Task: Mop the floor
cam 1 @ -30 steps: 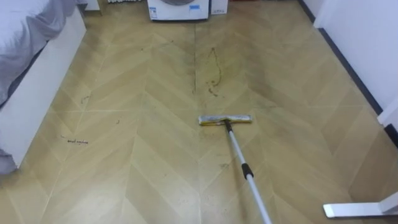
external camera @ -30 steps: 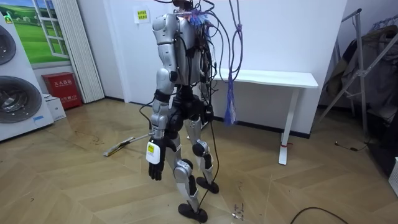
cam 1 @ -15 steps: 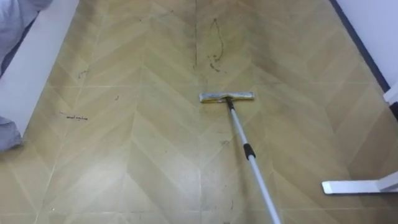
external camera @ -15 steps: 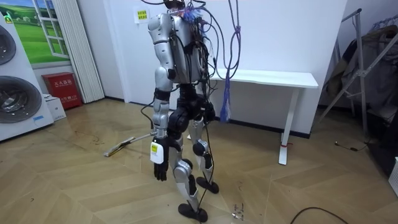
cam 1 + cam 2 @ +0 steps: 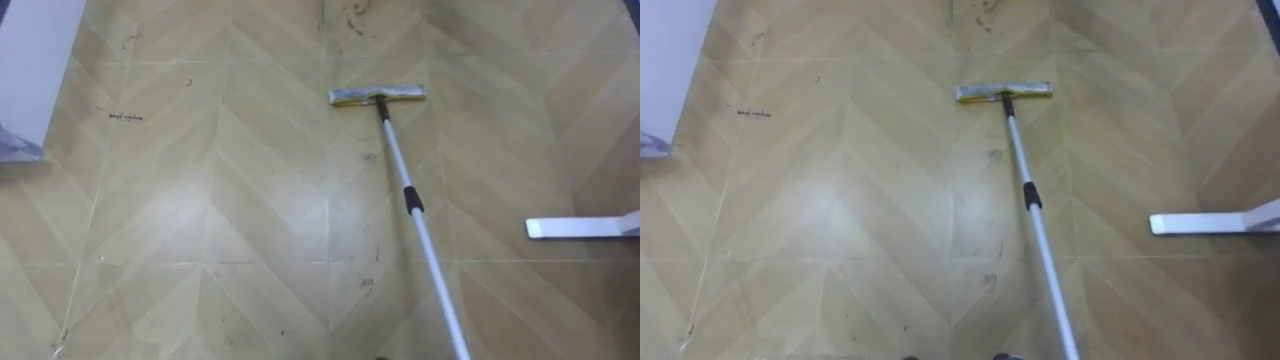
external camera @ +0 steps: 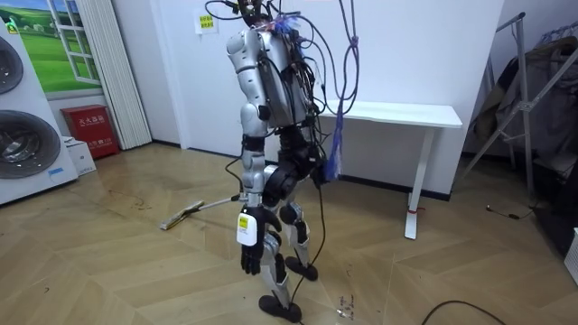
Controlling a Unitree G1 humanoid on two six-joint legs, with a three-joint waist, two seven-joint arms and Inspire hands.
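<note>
A flat mop lies with its yellowish head on the wooden floor ahead of me. Its silver handle, with a black collar partway along, runs down to the lower right edge of the eye views. In the room view the mop head rests on the floor to the room view's left of me, and the handle rises toward my hip. My left hand hangs at my side with relaxed fingers, holding nothing.
Dark dirt marks lie on the floor beyond the mop and at the left. A white furniture corner stands at the left and a white table foot at the right. Washing machines stand ahead; a white table stands to my right.
My body has shifted toward the room view's right, and my left hand swung with it. The mop head has slid back toward me, away from the dark stain. The eye views have tipped downward.
</note>
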